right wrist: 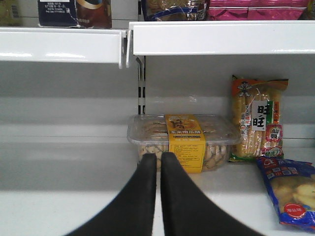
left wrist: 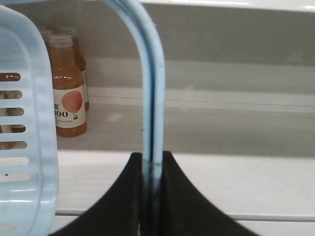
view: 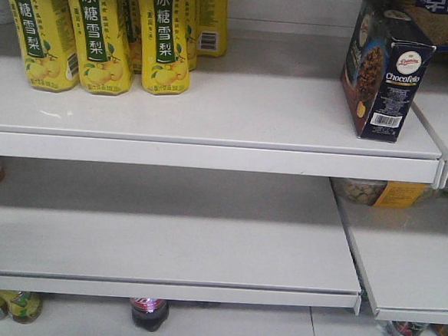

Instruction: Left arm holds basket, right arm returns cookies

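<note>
Basket (left wrist: pixel 24 128): hangs left of my left gripper (left wrist: pixel 152 162), whose jaws pinch its handle (left wrist: pixel 150 88) to keep it steady; inside hidden.
Cookies (view: pixel 386 68): upright on the top shelf (view: pixel 236 107), seemingly returned.
Right gripper (right wrist: pixel 158 164): jaws nearly touching, empty; the cookies' base sits up-left, cropped.

White metal shelves (view: pixel 212 113) fill the view, three tiers deep, with a second bay (view: pixel 414 258) butting against them on the right. Yellow drink cartons (view: pixel 95 28) stand at the back left of the top shelf. Below the middle shelf, bottles (view: pixel 149 313) sit on a pale lower shelf.
</note>
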{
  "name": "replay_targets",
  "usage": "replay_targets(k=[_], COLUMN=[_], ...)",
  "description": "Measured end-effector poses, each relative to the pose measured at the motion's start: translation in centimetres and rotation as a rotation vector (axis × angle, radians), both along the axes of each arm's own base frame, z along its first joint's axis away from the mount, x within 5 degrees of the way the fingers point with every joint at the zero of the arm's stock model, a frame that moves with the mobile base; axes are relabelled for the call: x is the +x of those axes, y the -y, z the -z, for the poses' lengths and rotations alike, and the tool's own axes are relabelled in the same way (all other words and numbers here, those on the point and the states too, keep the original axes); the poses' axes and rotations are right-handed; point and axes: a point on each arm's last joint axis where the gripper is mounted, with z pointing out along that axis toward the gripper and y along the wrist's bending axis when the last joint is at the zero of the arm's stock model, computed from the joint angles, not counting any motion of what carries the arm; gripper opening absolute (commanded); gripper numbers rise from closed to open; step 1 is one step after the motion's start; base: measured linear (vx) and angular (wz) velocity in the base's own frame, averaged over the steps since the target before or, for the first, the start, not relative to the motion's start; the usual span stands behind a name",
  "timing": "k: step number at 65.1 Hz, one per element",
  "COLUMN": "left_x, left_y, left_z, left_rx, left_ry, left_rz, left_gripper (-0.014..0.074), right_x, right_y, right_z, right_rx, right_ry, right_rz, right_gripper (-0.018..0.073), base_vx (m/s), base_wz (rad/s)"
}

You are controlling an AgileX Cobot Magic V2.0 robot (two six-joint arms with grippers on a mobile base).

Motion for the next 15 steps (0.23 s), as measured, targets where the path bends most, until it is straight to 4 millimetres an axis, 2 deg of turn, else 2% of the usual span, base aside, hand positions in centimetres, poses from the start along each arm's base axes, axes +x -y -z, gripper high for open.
replay_targets(k=[15], left_x=[0.0], left_y=[0.0], left_z=[0.0], left_rx=[0.0], left_ry=[0.0], left_rz=[0.0], left_gripper=[-0.0003], right_x=[0.0], right_y=[0.0], right_z=[0.0], right_rx=[0.0], right_ry=[0.0], right_rz=[0.0], right_gripper=[-0.0006], base_vx=[0.0], base_wz=[0.0])
